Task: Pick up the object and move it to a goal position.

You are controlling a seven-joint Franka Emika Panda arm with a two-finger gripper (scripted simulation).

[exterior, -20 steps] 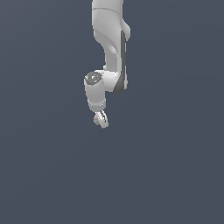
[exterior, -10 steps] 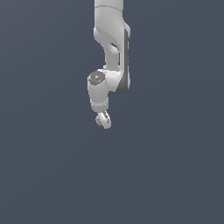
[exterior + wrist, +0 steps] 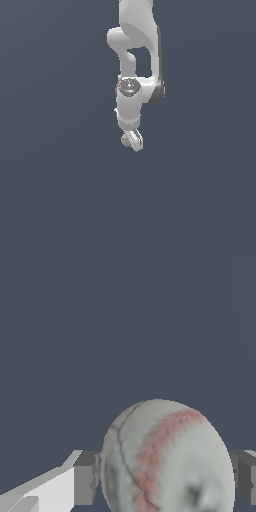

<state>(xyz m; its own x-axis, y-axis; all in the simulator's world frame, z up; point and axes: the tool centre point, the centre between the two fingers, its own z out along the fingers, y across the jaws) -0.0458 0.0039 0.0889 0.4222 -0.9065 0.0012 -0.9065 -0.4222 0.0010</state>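
No readable text or markings anywhere.

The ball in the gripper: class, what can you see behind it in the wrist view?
Behind the ball is only plain dark grey background. The gripper fingers flank the ball on both sides. Whatever lies directly behind the ball is covered by it.

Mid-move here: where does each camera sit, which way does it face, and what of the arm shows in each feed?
Exterior view: off the arm, its position unknown; it faces the white arm hanging down from the frame's top, showing links, wrist and gripper against a plain grey backdrop.
Wrist view: on the wrist, looking along the gripper; the small whitish ball with reddish stitching fills the space between the grey pads.
Shared: both show the gripper shut on the ball, tiny in the exterior view.
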